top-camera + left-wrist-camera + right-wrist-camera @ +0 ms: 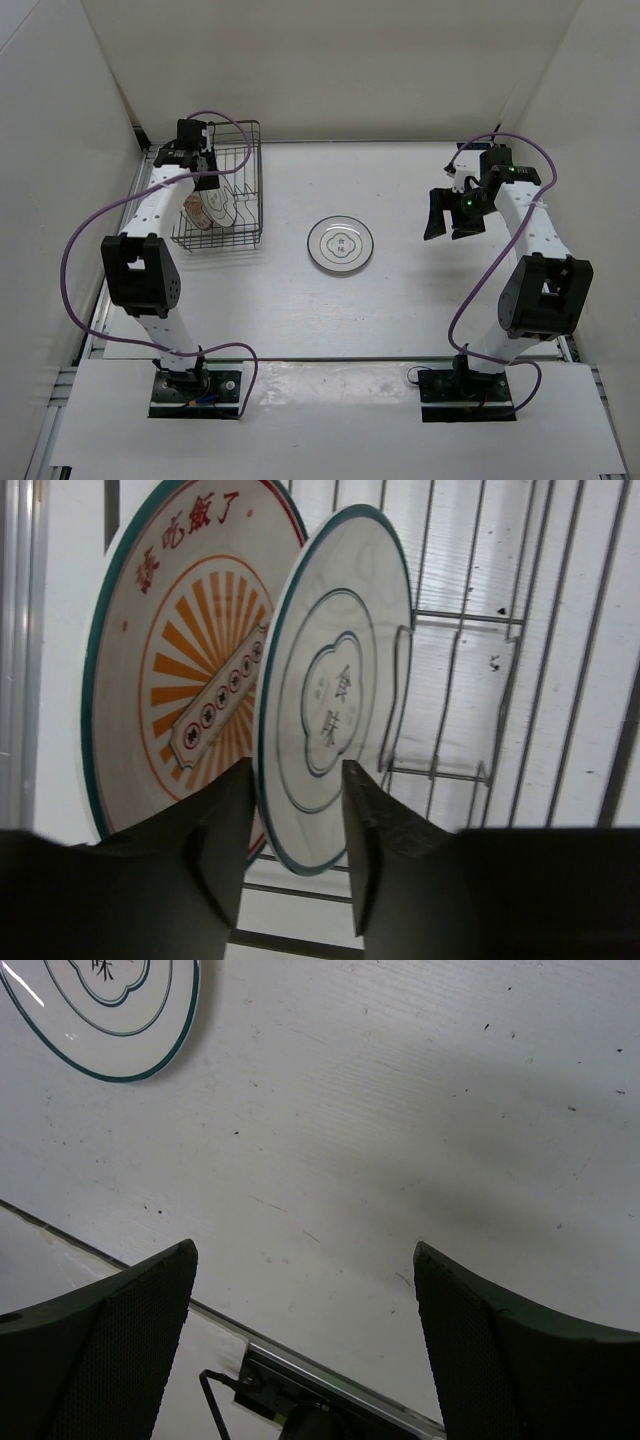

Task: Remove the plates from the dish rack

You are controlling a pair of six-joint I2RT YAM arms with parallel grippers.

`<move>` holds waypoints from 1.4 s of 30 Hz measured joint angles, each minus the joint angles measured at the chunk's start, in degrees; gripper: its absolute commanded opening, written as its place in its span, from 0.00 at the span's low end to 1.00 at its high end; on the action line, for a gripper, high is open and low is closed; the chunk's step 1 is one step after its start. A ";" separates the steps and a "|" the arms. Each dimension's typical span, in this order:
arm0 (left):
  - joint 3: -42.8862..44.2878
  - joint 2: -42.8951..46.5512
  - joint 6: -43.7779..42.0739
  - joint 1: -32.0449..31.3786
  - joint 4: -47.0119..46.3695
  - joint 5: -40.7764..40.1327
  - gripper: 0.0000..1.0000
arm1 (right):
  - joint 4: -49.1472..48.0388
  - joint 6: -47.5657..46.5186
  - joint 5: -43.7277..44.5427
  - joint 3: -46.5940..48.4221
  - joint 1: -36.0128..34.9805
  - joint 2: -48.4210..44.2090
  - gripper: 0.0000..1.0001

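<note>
Left wrist view: a ringed white plate (335, 695) is standing upright before the orange sunburst plate (185, 670) in the dish rack (256, 190), long axis running near-to-far. Left gripper (297, 780) is straddling the front plate's rim, grip unclear; right gripper (305, 1260) is hovering splayed over the table (420, 300).

The dark wire dish rack (259, 180) sits at the far left; inside, two plates stand on edge, an orange sunburst plate (170, 680) behind a white plate (330, 700); a third plate (340, 245), white with grey rings, lies flat in the middle, well apart.
</note>
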State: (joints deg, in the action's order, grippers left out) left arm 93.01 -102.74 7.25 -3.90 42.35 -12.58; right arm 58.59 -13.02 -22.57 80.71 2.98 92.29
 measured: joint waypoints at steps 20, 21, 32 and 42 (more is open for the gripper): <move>0.85 -1.38 -4.81 0.28 -0.76 -5.25 0.01 | 0.17 -1.14 0.15 -1.57 0.00 -0.81 0.90; 1.03 -1.33 -5.40 0.17 -0.66 -5.25 0.01 | 0.17 -1.14 0.13 -1.66 0.00 -0.81 0.90; 4.98 4.31 -11.34 -1.73 -2.97 -6.03 0.01 | 0.17 -1.07 -0.17 -1.77 0.00 -0.81 0.90; 6.27 15.19 -5.86 -2.82 -11.47 1.40 0.01 | 0.17 -1.07 -0.50 -1.79 0.00 -0.81 0.90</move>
State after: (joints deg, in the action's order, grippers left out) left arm 99.29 -87.55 1.39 -6.72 30.87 -11.18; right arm 58.76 -14.09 -23.07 78.91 2.98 91.48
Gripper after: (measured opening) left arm 0.108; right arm 0.900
